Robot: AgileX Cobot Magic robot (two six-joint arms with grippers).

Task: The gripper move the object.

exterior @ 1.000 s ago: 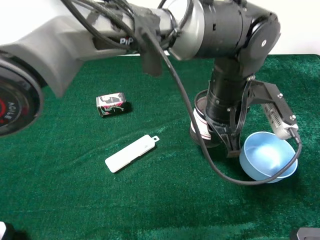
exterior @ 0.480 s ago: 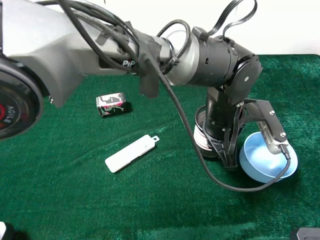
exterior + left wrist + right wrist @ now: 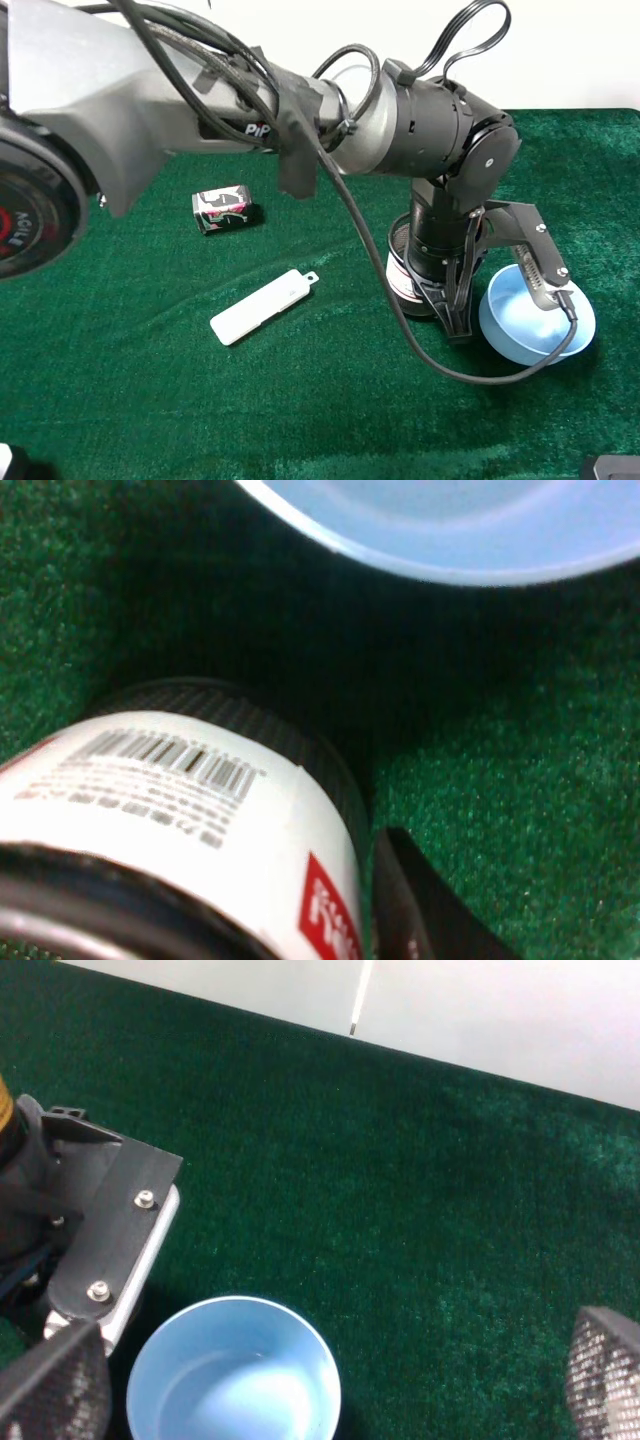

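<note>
The black wire-mesh pen cup with a white label and red mark stands upright on the green cloth, right beside the light blue bowl. My left gripper reaches across and points down over the cup, shut on its wall; one dark finger shows between cup and bowl. In the left wrist view the cup's label is at the lower left with one finger against its side. My right gripper is open and empty above the bowl.
A small black-pink box lies at the back left. A flat white bar lies in the middle. The left arm's grey bracket and black cable loop hang over the bowl. The cloth's back edge meets a white surface.
The left arm has come down and toward the front, and the pen cup has moved with it, closer to the bowl. The box, the bar and the bowl have stayed put.
</note>
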